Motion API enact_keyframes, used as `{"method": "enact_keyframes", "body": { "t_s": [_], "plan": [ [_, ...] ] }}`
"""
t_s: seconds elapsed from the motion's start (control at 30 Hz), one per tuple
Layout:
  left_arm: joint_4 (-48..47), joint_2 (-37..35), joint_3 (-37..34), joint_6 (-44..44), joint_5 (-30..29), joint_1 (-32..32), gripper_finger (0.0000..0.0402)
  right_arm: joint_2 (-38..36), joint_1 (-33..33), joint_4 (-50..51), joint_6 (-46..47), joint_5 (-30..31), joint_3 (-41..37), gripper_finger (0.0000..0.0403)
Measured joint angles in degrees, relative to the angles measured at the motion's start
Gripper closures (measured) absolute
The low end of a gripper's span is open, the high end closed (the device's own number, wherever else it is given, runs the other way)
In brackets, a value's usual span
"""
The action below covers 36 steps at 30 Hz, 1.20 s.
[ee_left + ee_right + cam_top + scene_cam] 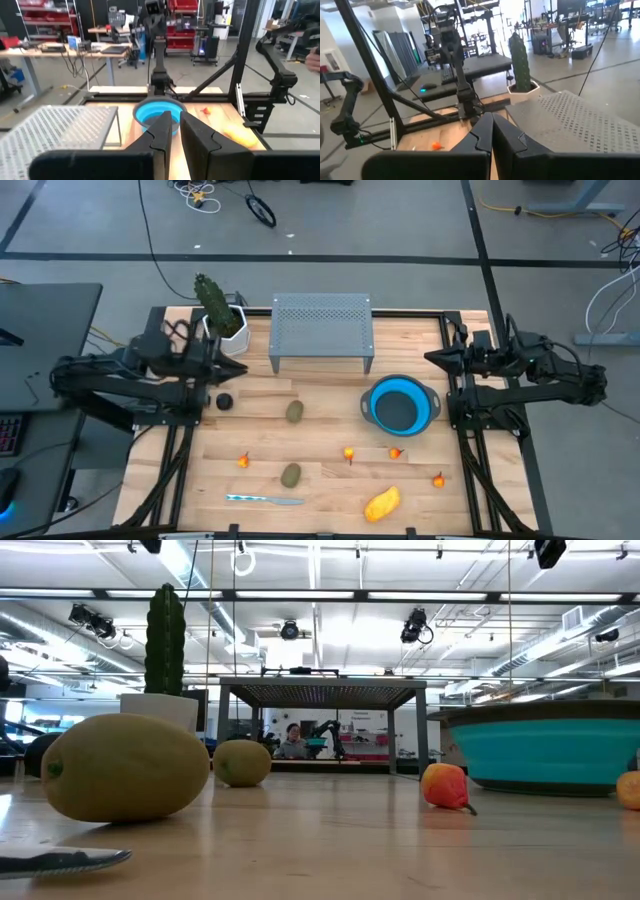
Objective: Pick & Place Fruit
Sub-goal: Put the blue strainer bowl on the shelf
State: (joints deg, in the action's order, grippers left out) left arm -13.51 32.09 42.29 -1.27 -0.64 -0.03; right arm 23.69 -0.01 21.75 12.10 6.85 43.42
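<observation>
The fruit lies loose on the wooden table (320,520). A near-black ball (225,401) sits at the left. Two olive-green ovals (295,412) (291,475) lie mid-table. Several tiny orange-red bits (348,452) lie nearer the front, and a yellow-orange oblong (382,503) lies by the front edge. My left gripper (243,370) hovers level above the table's left side, just beyond the black ball. A narrow slit shows between its fingers (175,117), with nothing in it. My right gripper (428,358) hovers level at the right, shut and empty (492,116).
A blue bowl (402,405) stands right of centre. A grey perforated stand (322,330) is at the back. A cactus in a white pot (215,310) is at the back left. A thin knife (262,499) lies near the front edge. A black frame borders the table.
</observation>
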Motion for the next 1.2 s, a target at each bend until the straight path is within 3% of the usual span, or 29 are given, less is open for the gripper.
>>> {"method": "enact_keyframes", "body": {
  "t_s": [0.23, 0.4, 0.57, 0.67, 0.83, 1.0, 1.2],
  "plan": [
    [13.71, 2.03, -7.88, -0.24, 0.0, 0.0, 0.0356, 4.59, -0.02, -0.56, -8.11, 0.64, 0.0, 0.0395],
    [16.84, 2.04, -9.9, 0.65, -0.9, 0.0, 0.0356, 10.84, 0.18, 0.04, -6.63, -1.72, 0.0, 0.0395],
    [21.18, 2.04, -12.79, 0.85, -1.7, 0.0, 0.0356, 20.79, 1.03, 1.74, -4.26, -8.89, 0.0, 0.0383],
    [21.22, 2.04, -13.97, -0.34, -1.73, 0.0, 0.0356, 26.09, 2.6, 0.81, -1.1, -12.48, 0.0, 0.0352],
    [22.37, 2.04, -15.23, -0.85, -2.36, 0.0, 0.0356, 31.73, 5.09, 1.97, 4.38, -12.86, 0.0, 0.0275],
    [24.83, 2.04, -15.31, 2.99, -8.56, 0.0, 0.0356, 36.16, 8.94, 2.79, 9.7, -12.96, 0.0, 0.0203],
    [26.07, 2.34, -15.31, 6.22, -12.3, 0.02, 0.0356, 41.77, 13.98, 12.72, 14.38, -10.79, 3.22, 0.0172]
  ]
}}
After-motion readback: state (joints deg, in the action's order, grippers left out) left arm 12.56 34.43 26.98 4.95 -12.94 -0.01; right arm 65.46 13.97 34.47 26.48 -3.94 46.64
